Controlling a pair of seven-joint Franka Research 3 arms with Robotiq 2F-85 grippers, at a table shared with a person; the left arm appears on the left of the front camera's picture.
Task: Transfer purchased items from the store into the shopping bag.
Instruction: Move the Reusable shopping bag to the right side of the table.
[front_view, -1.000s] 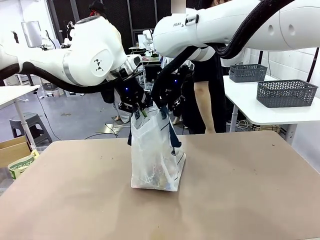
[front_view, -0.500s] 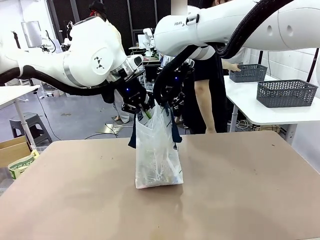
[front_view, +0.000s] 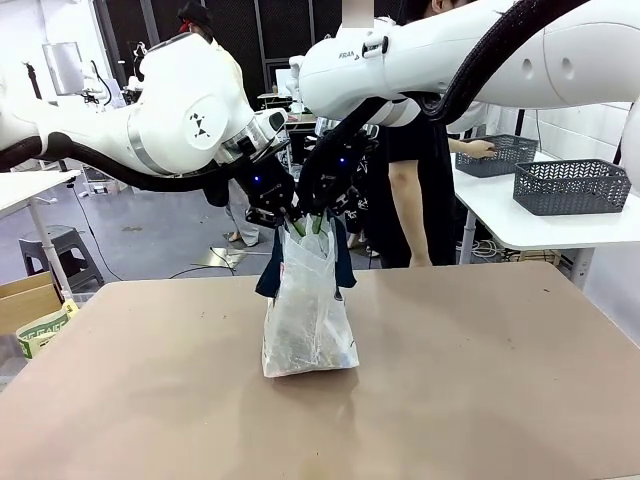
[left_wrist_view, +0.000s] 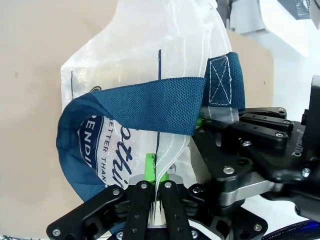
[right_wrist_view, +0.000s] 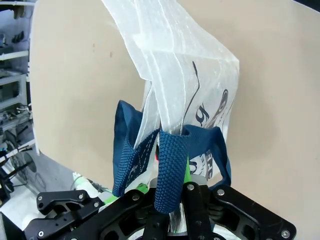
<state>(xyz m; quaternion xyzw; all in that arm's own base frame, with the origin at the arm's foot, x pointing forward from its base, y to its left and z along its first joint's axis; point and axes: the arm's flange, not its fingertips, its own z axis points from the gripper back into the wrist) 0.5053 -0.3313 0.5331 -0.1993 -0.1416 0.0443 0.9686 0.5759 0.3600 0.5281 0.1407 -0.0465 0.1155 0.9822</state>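
Spanning the foreground, the tan table (front_view: 500, 400) carries the shopping bag (front_view: 308, 325), which stands upright near its middle with its base on the surface and its top drawn up to a peak. Two white arms reach in above it. The left gripper (front_view: 293, 224) is clamped on the bag's translucent top edge. The right gripper (front_view: 318, 222), just beside it, is likewise pinched tight on the plastic rim. Navy strap handles (left_wrist_view: 145, 105) droop loose around the fingers, one draped over the right gripper's knuckles.
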